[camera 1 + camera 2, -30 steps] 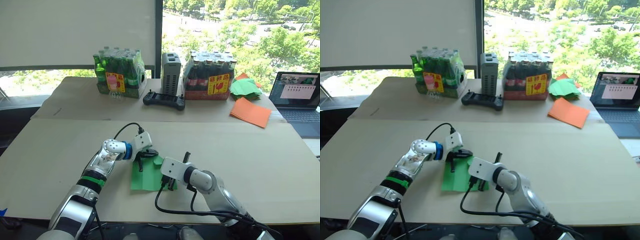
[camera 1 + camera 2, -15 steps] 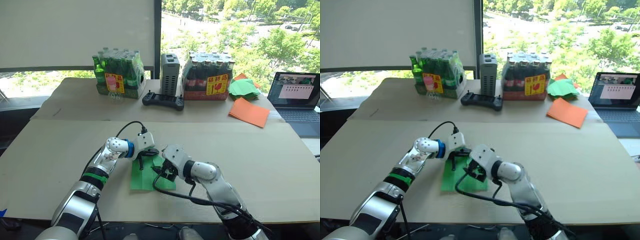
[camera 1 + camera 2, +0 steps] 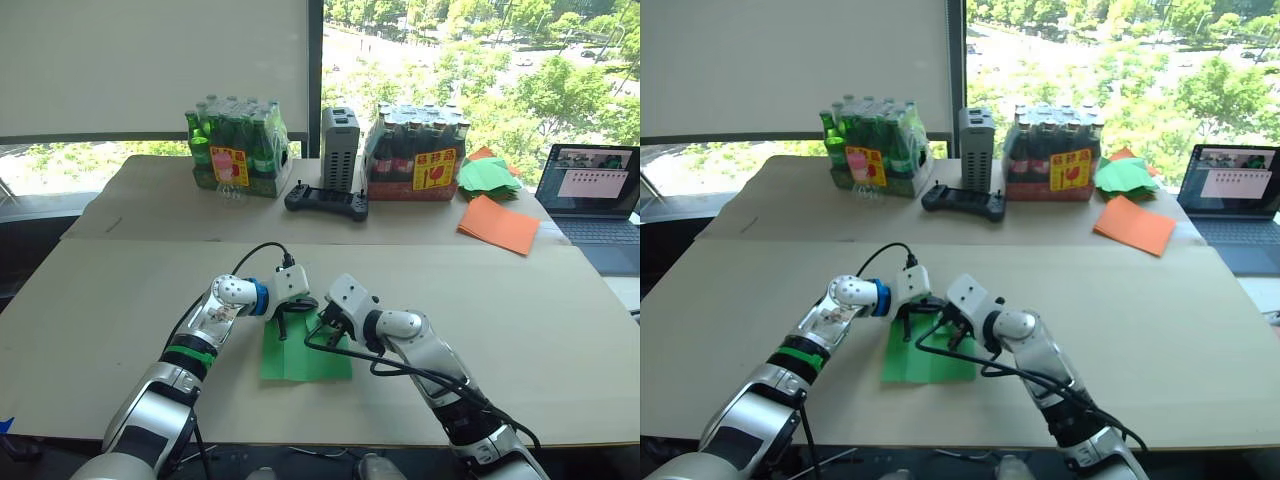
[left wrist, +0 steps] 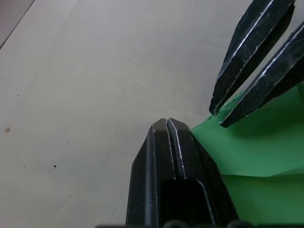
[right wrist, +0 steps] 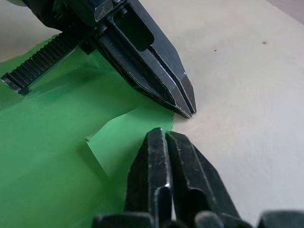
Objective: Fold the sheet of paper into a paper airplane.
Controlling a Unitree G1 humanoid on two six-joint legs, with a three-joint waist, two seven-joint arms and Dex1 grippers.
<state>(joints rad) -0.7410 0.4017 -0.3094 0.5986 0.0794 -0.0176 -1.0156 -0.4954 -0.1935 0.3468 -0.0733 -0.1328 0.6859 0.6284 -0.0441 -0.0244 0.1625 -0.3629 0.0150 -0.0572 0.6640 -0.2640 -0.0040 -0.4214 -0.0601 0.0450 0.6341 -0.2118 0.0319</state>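
The bright green sheet of paper (image 3: pixel 300 358) lies flat on the tan table (image 3: pixel 520 330) in front of me, with a small flap turned over at its far edge (image 5: pixel 126 130). My left gripper (image 3: pixel 283 325) is shut, its tips pressing down at about the middle of the sheet's far edge. My right gripper (image 3: pixel 323 328) is nearly shut, its tips resting on the far edge just right of the left one. In the right wrist view my own fingers (image 5: pixel 164 142) nearly touch the left gripper's tip (image 5: pixel 186 102). A paper airplane is out of view.
At the back stand a pack of green bottles (image 3: pixel 238 150), a grey box (image 3: pixel 340 148), a pack of dark bottles (image 3: pixel 415 155) and a black controller (image 3: pixel 326 201). A heap of green folded papers (image 3: pixel 490 172), orange sheets (image 3: pixel 500 224) and a laptop (image 3: pixel 598 190) lie back right.
My right gripper has moved from the sheet's near right part up to its far edge, beside the left gripper. The left gripper has stayed put.
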